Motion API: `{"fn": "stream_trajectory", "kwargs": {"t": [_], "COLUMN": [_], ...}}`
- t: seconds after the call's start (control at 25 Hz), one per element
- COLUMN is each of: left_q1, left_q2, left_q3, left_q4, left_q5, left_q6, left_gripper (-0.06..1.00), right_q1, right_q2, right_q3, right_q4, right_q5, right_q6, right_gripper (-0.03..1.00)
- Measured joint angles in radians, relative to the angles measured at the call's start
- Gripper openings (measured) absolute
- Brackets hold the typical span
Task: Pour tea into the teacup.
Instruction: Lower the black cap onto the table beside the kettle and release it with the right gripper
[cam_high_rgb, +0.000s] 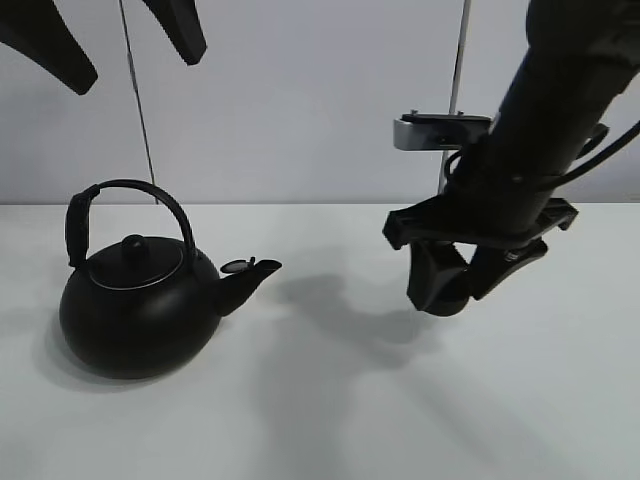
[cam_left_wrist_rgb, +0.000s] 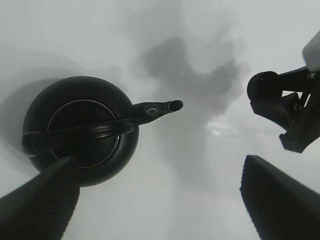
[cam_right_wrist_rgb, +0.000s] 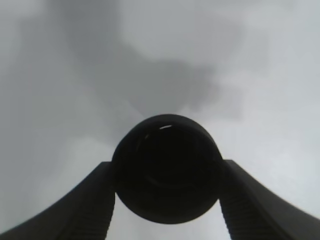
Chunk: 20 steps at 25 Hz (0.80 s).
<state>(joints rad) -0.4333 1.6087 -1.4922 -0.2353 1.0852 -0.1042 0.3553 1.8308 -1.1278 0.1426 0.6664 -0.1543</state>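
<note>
The black kettle (cam_high_rgb: 135, 310) with an arched handle stands on the white table at the left, spout pointing right; it also shows in the left wrist view (cam_left_wrist_rgb: 80, 130). My right gripper (cam_high_rgb: 455, 285) is shut on the small black teacup (cam_high_rgb: 447, 300) and holds it above the table, right of the spout. In the right wrist view the teacup (cam_right_wrist_rgb: 165, 167) sits between the two fingers (cam_right_wrist_rgb: 100, 200). My left gripper (cam_high_rgb: 138, 70) is open and empty, high above the kettle; its wrist view (cam_left_wrist_rgb: 159, 162) looks down on the kettle and the right gripper (cam_left_wrist_rgb: 285, 110).
The white table (cam_high_rgb: 330, 420) runs to a pale back wall. A silver bracket is fixed to the wrist of the right arm. A thin cable (cam_high_rgb: 135, 100) hangs behind the kettle.
</note>
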Motion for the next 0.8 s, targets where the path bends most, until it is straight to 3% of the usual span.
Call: {"fn": "stream_trajectory", "kwargs": {"t": [0.32, 0.8], "left_q1": [0.000, 0.000], "left_q2": [0.000, 0.000], "left_q3": [0.000, 0.000], "left_q4": [0.000, 0.000], "left_q5": [0.000, 0.000], "left_q6": [0.000, 0.000], "left_gripper": [0.63, 0.63], "right_q1": [0.120, 0.128], "right_q2": [0.000, 0.073], "right_q3": [-0.002, -0.016], "right_q4": [-0.007, 0.000], "right_q5": [-0.060, -0.113], "right_q6": [0.000, 0.007], "right_gripper": [0.41, 0.41]}}
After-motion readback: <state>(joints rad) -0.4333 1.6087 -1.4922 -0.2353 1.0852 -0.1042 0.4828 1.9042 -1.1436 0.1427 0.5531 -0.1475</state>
